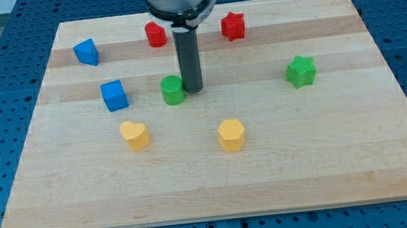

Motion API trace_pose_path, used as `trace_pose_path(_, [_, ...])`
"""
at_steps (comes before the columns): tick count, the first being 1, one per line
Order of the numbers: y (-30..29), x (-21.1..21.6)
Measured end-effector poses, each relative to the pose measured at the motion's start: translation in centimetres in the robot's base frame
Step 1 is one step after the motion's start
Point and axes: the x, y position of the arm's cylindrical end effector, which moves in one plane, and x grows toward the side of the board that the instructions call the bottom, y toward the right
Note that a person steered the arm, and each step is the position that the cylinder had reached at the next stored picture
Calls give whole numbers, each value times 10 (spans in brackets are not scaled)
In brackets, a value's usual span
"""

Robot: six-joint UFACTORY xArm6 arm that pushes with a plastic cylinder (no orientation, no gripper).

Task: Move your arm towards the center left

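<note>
My tip (pixel 192 92) rests on the wooden board (pixel 358 166) near its centre, touching or almost touching the right side of a green round block (pixel 173 91). A blue cube (pixel 114 95) lies to the left of the green block. Another blue block (pixel 87 52) sits at the upper left. A yellow heart block (pixel 135 135) lies below and to the left of my tip. A yellow hexagon block (pixel 231 134) lies below and to the right.
A red block (pixel 155 35) sits at the top, partly behind the arm's body (pixel 179 0). A red star block (pixel 233 26) lies at the top right of the rod. A green star block (pixel 300 71) lies to the right.
</note>
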Motion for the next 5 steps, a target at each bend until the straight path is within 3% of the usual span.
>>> trace_pose_path(2, [27, 4])
trace_pose_path(3, [23, 34])
trace_pose_path(5, [-79, 62])
